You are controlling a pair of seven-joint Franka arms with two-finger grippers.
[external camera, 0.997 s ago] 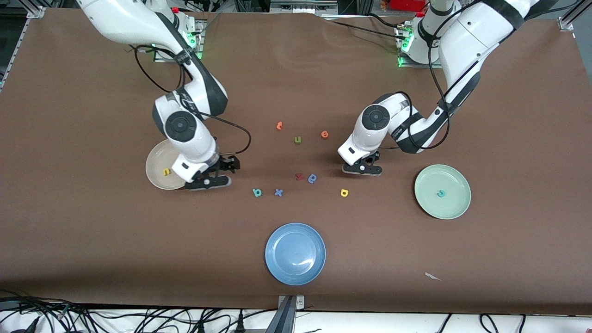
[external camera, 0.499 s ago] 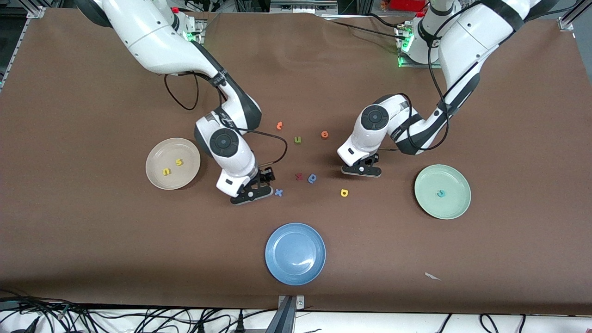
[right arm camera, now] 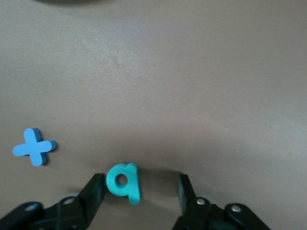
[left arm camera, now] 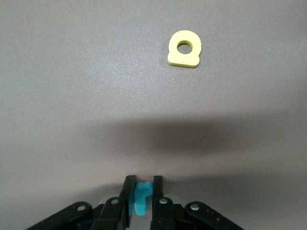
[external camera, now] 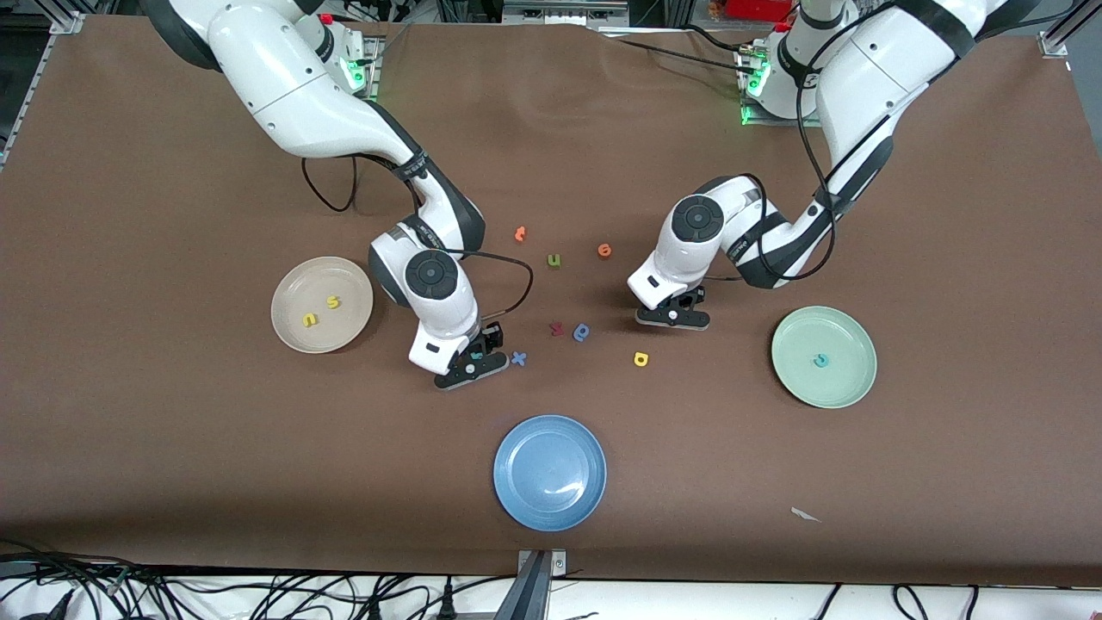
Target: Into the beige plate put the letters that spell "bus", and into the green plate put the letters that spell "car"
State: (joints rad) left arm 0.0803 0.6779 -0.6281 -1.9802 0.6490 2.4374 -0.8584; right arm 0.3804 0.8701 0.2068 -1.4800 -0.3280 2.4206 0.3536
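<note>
The beige plate (external camera: 322,304), at the left of the frame, holds a yellow u (external camera: 310,319) and a yellow s (external camera: 332,301). The green plate (external camera: 823,356), at the right, holds a teal c (external camera: 822,360). The blue plate (external camera: 550,472) is low in the middle. The left claw (left arm camera: 142,197) pinches a teal r (left arm camera: 142,199), with the yellow a (external camera: 640,358) near it on the table (external camera: 172,448). The right claw (right arm camera: 140,191) is wide around the teal b (right arm camera: 124,182), beside a blue x (external camera: 518,358).

Brown table (external camera: 172,465) has three plates on it: a beige plate (external camera: 351,288), a green plate (external camera: 852,379) and a blue plate (external camera: 525,499) closest to the front edge. Loose foam letters sit mid-table, like the yellow a (external camera: 640,359), blue x (external camera: 518,358) and olive u (external camera: 554,260).
</note>
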